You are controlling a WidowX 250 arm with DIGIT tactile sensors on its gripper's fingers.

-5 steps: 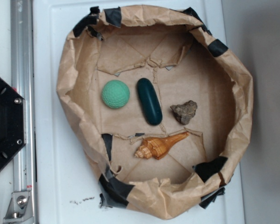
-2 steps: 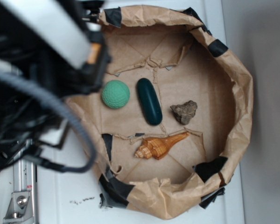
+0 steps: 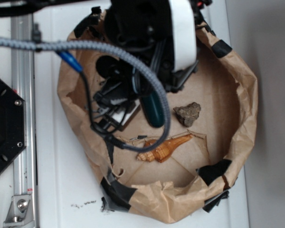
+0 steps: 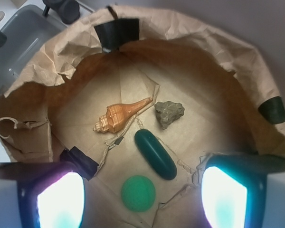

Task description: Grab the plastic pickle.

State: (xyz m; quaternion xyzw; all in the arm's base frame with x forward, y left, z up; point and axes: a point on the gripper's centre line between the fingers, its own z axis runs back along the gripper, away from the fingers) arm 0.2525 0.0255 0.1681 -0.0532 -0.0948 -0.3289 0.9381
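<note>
Four things in the bowl: green ball (image 4: 138,193), plastic pickle (image 4: 155,154), seashell (image 4: 119,116) and grey rock (image 4: 169,113), all lying on the brown paper floor.
Left edge: in the exterior view a metal rail (image 3: 23,95) and a black mount (image 3: 4,126) sit outside the paper bowl (image 3: 237,118), on the white table (image 3: 52,190).
Walls: crumpled paper rises all round, patched with black tape (image 4: 117,33); the rim stands higher than the things inside.
Open room: bare paper floor shows to the right of the rock and below the seashell in the exterior view; the left part of the floor is hidden by the arm.
Pickle, looks: smooth, glossy, dark teal-green, oblong with rounded ends.
Pickle, place: mid-floor, lying flat; ball just beside one end, rock near the other end, seashell just beyond that same end, none touching it as far as can be seen.
Arm: reaches in from the top left of the exterior view, its grey cable (image 3: 109,52) looping over the bowl, covering the ball and the pickle's upper end.
Gripper (image 4: 142,199): above the floor, fingers (image 4: 59,199) spread wide apart, grasping nothing; ball and pickle's near end lie between them in the wrist view.
</note>
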